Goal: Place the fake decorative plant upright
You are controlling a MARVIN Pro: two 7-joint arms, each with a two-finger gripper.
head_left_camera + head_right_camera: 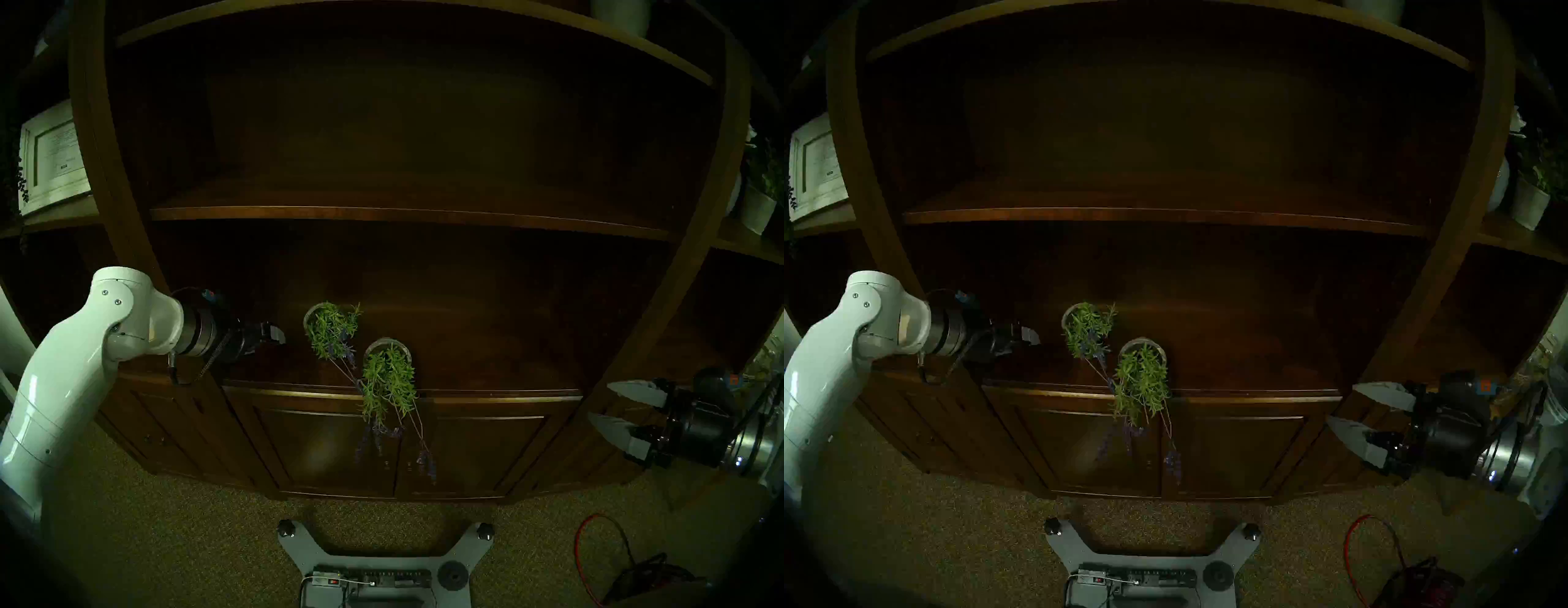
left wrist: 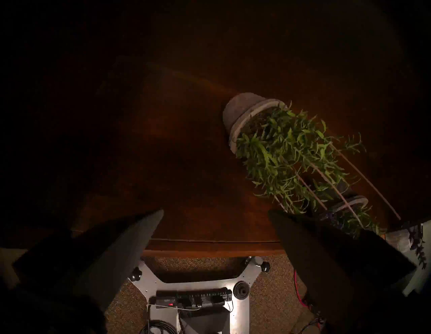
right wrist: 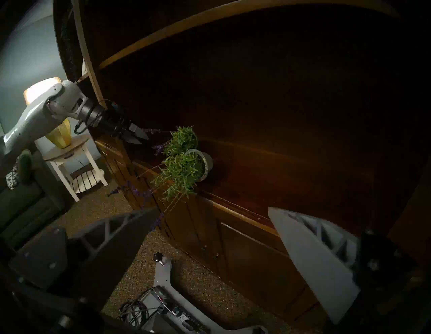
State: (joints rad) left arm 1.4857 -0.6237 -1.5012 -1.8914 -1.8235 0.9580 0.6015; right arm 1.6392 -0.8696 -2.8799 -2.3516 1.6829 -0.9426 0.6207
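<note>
Two fake decorative plants in grey pots lie on their sides on the dark wooden cabinet top. The left plant lies further back. The right plant hangs its green sprigs and purple flowers over the front edge. My left gripper is open just left of the left plant, apart from it. In the left wrist view that plant's pot lies ahead and to the right of the left gripper. My right gripper is open and empty, off to the right by the cabinet's front edge.
A shelf board runs above the plants. A framed picture stands on the left shelf and a white potted plant on the right shelf. On the carpet are my base and a red cable. A side table stands far left.
</note>
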